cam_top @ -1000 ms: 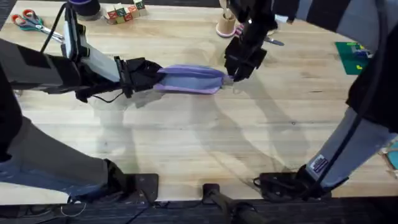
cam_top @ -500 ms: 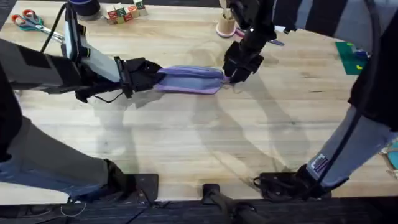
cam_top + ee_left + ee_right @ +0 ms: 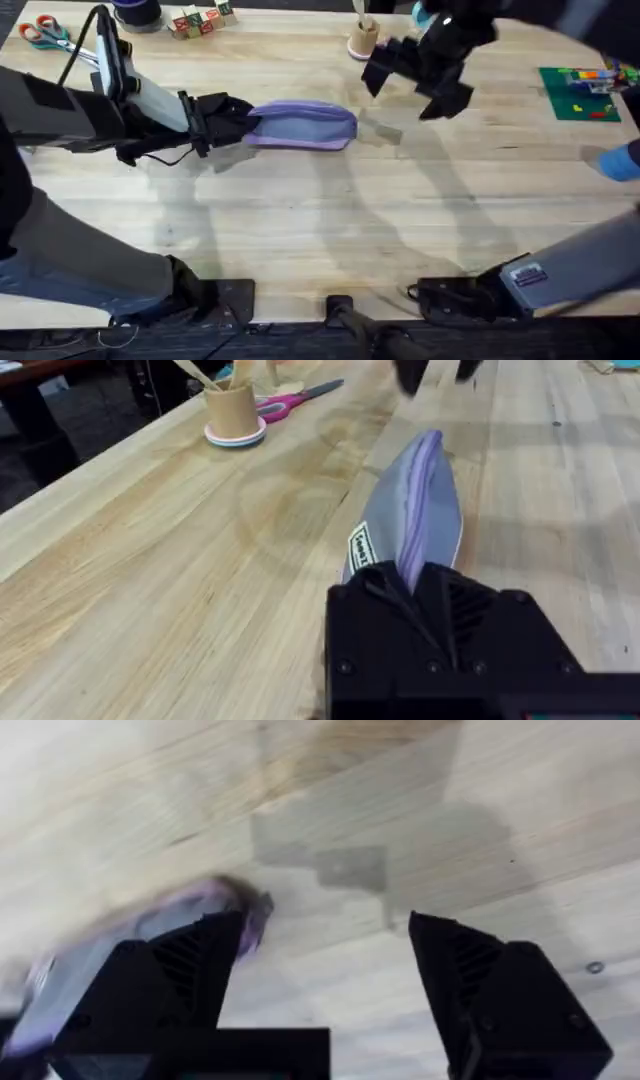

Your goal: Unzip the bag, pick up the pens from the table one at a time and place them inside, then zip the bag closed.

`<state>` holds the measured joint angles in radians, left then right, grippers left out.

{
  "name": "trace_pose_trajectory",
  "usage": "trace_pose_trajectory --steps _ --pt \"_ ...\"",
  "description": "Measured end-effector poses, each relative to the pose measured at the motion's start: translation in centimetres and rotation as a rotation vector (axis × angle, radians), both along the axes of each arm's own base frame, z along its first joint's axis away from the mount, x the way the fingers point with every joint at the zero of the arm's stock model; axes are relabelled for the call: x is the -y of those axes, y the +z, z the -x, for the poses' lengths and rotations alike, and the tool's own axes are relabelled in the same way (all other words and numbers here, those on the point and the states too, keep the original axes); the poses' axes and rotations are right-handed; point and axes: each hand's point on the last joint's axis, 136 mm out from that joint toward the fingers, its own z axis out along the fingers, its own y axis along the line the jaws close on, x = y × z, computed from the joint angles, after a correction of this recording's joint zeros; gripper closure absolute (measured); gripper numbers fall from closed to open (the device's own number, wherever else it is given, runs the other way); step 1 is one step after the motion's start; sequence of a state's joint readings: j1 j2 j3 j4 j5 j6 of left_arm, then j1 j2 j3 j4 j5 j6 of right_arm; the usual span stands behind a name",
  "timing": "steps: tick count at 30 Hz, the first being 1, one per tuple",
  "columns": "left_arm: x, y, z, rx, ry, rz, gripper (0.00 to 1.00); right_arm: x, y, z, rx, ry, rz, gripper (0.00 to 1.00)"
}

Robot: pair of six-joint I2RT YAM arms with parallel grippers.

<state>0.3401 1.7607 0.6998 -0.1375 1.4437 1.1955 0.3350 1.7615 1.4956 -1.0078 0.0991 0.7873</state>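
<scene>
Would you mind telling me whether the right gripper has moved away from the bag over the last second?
Yes. The right gripper has left the bag's end, going up and right past the cup, fingers open.

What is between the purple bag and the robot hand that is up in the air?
Just bare table: the overhead view shows wood and shadow between the bag and the open right gripper.

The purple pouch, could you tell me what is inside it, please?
That is hidden: the purple pouch lies on the table with its zip line together along the top. The left pincer holds one end; the right pincer is open above.
</scene>
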Motion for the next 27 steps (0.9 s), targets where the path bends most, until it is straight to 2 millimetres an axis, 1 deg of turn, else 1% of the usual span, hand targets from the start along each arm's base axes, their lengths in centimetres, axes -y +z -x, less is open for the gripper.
trace_pose_trajectory --steps 3,6,8,11,13,16,23,24,25,26,27 --pt "0.0 0.0 0.0 0.001 0.0 -0.001 0.959 -0.4 3.0 0.5 0.08 0.097 0.003 0.006" --pt "0.0 0.0 0.0 0.001 0.0 0.0 0.959 -1.6 5.8 1.5 0.159 0.238 0.011 0.005" --pt "0.0 0.0 0.0 0.001 0.0 -0.001 0.959 -2.5 7.2 2.2 0.203 0.347 0.022 0.005" --pt "0.0 0.0 0.0 0.0 0.0 -0.001 0.959 -3.8 8.7 3.3 0.25 0.507 0.047 0.005" --pt "0.0 0.0 0.0 0.0 0.0 -0.001 0.959 -4.5 9.1 3.7 0.265 0.592 0.065 0.005" --pt "0.0 0.0 0.0 0.001 0.0 -0.001 0.959 -5.1 9.1 4.0 0.271 0.672 0.084 0.005" --pt "0.0 0.0 0.0 0.0 0.0 0.0 0.959 -5.3 9.1 4.1 0.274 0.727 0.103 0.006" --pt "0.0 0.0 0.0 0.002 0.0 -0.001 0.946 -5.2 9.1 4.1 0.274 0.727 0.104 0.006" --pt "0.0 0.0 0.0 0.005 0.0 -0.002 0.84 -5.2 9.1 4.1 0.274 0.729 0.106 0.006" --pt "-0.1 0.1 0.0 0.008 0.001 0.001 0.674 -5.2 9.1 4.1 0.274 0.732 0.107 0.006" --pt "-0.1 0.2 0.0 0.008 0.001 0.005 0.529 -5.2 9.1 4.1 0.274 0.733 0.107 0.006"
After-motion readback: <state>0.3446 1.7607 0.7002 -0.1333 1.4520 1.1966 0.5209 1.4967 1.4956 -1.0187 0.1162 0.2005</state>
